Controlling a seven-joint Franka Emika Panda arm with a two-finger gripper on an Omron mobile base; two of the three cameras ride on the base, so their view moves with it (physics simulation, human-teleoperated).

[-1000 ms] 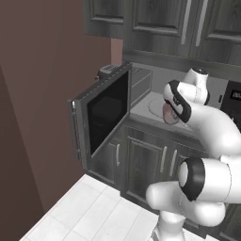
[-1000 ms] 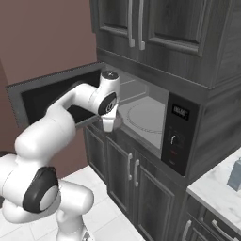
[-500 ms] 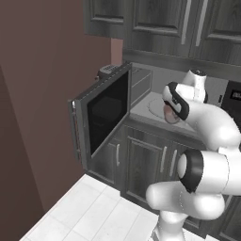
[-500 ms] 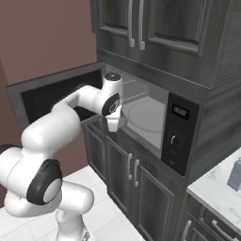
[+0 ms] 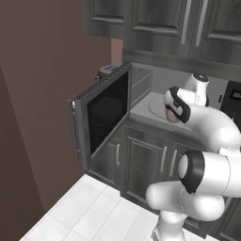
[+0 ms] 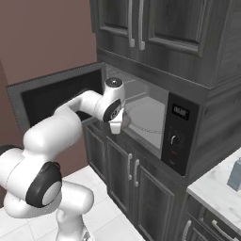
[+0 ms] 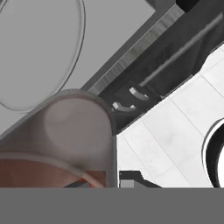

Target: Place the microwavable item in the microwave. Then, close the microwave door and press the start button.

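The microwavable item [image 7: 70, 135], a squat brownish-pink cylinder, sits very close in the hand view, and one dark fingertip [image 7: 130, 177] shows beside it. My gripper [image 5: 173, 116] is shut on the item [image 5: 170, 113] just in front of the microwave [image 6: 155, 108] opening, at the front edge of its floor. The round pale turntable plate [image 7: 39, 52] lies further inside the cavity. To the left, the microwave door [image 5: 106, 113] stands swung wide open. In the right base view my gripper [image 6: 116, 126] points downward at the opening's left front corner.
The black control panel [image 6: 176, 136] is on the microwave's right side. Dark cabinets with bar handles [image 6: 133, 172] stand below and above. A light blue carton [image 6: 235, 174] stands on the pale counter at far right. White floor tiles [image 7: 175, 131] lie underneath.
The hand has crept a little toward the microwave opening with the item still gripped. The door has not moved.
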